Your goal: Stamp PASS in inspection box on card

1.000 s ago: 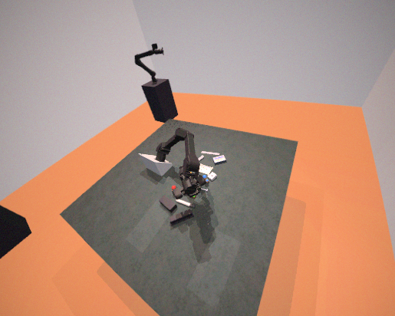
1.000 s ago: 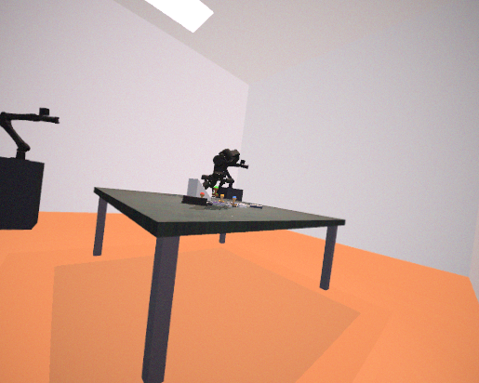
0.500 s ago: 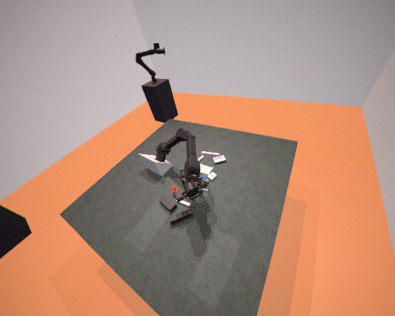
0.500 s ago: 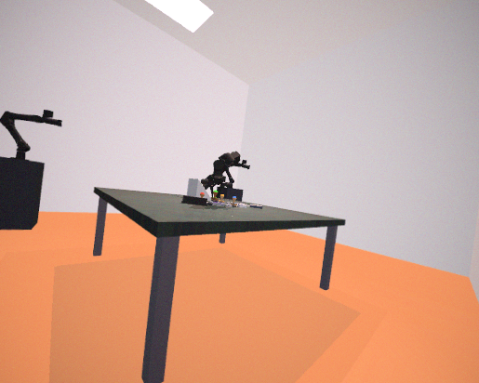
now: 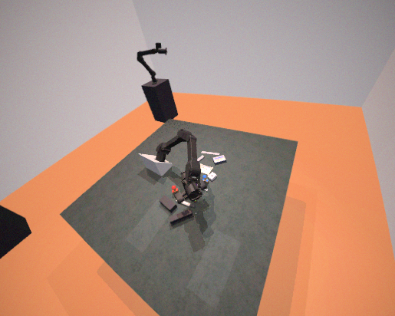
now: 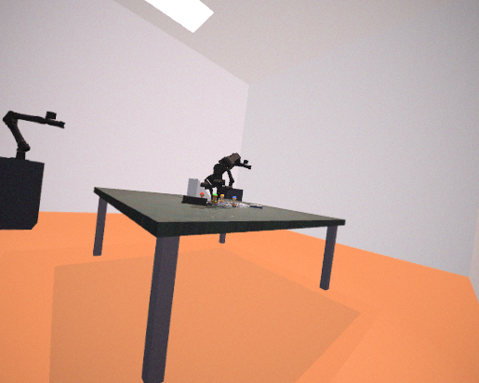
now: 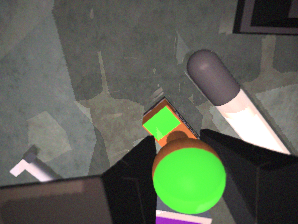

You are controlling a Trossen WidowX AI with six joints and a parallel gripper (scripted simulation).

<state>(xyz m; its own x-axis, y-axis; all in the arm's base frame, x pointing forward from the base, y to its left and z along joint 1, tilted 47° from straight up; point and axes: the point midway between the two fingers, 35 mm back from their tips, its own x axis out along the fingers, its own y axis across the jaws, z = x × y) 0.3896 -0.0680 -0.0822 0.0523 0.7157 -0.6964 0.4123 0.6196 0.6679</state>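
In the top view, the gripper (image 5: 195, 197) (image 6: 215, 198) (image 7: 177, 140) is being held low over the table (image 5: 248, 199) (image 6: 249, 226), near the white marker (image 5: 185, 203) (image 7: 252, 121). The red-topped stamp (image 5: 174, 189) (image 6: 202, 194) and the blue-topped stamp (image 5: 205, 178) (image 6: 234, 198) are being shown on opposite sides of the gripper. A dark block (image 5: 168, 203) and a dark slotted holder (image 5: 181, 217) (image 7: 244, 17) are being seen near the marker.

In the exterior view, the green-topped stamp (image 5: 195, 200) (image 6: 215, 195) (image 7: 189, 180) is being seen at the gripper, between the red and blue tops. Whether its underside is being pressed on anything cannot be told.

In the wrist view, the green-topped stamp is being gripped between the two fingers, its green label being turned to the camera; no wording is being made legible. The grey-capped marker is being shown just beside it, and a purple area with a pale edge (image 7: 180, 220) is being partly hidden below the knob.
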